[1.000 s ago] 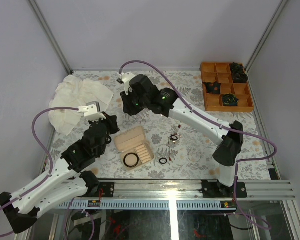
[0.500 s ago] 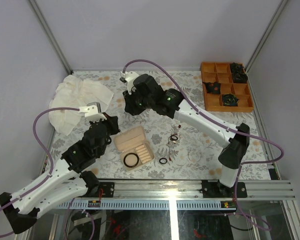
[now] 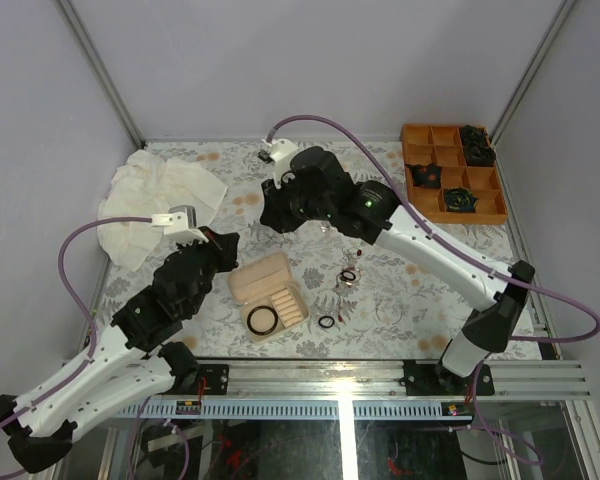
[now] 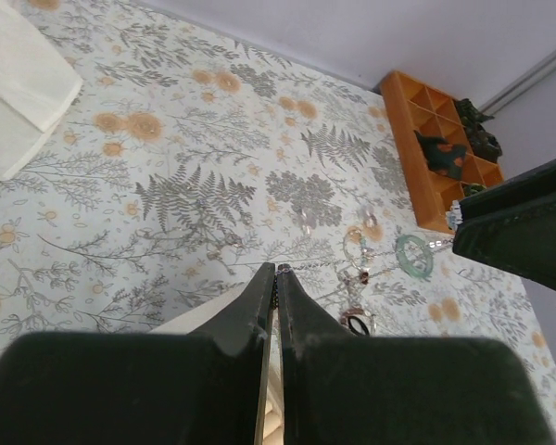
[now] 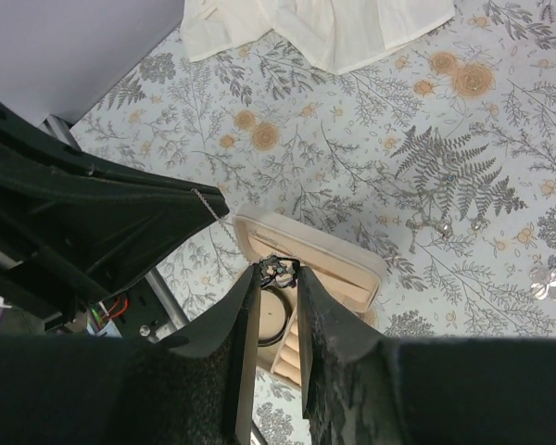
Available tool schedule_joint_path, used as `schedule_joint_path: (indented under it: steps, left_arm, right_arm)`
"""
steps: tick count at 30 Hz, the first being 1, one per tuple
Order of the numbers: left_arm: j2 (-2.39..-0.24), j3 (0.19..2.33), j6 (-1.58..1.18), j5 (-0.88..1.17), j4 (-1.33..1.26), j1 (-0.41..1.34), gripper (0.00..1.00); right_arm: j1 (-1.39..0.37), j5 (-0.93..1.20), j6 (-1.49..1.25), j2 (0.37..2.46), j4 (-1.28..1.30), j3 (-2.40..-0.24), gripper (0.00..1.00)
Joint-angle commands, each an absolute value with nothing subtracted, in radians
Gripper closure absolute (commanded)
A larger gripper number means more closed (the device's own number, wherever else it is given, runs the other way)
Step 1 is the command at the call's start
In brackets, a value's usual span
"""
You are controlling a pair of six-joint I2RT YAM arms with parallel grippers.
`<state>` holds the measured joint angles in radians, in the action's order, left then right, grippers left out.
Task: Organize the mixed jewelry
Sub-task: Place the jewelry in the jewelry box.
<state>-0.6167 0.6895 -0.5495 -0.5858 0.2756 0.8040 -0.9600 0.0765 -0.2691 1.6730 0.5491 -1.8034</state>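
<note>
Floral table (image 3: 400, 285), mixed jewelry (image 3: 348, 276) barely discernible

- Left arm (image 3: 130, 340): we record it stretched forward, claw (image 4: 275, 271) pressed fully together.
- Right arm (image 3: 430, 250): we record it angled forward-left, claw (image 5: 278, 278) pinching a small dark piece (image 5: 276, 268).

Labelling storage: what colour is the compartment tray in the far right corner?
The compartment tray is orange; clearest in the top external view.
</note>
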Motion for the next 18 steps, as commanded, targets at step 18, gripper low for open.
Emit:
schedule_joint_path:
  steps: [18]
  left_arm:
    - [-0.650,0.597,-0.597,-0.630,0.164,0.798,1.00]
  right_arm:
    - [-0.950,0.112,-0.309,1.655,0.450,-1.695,0.83]
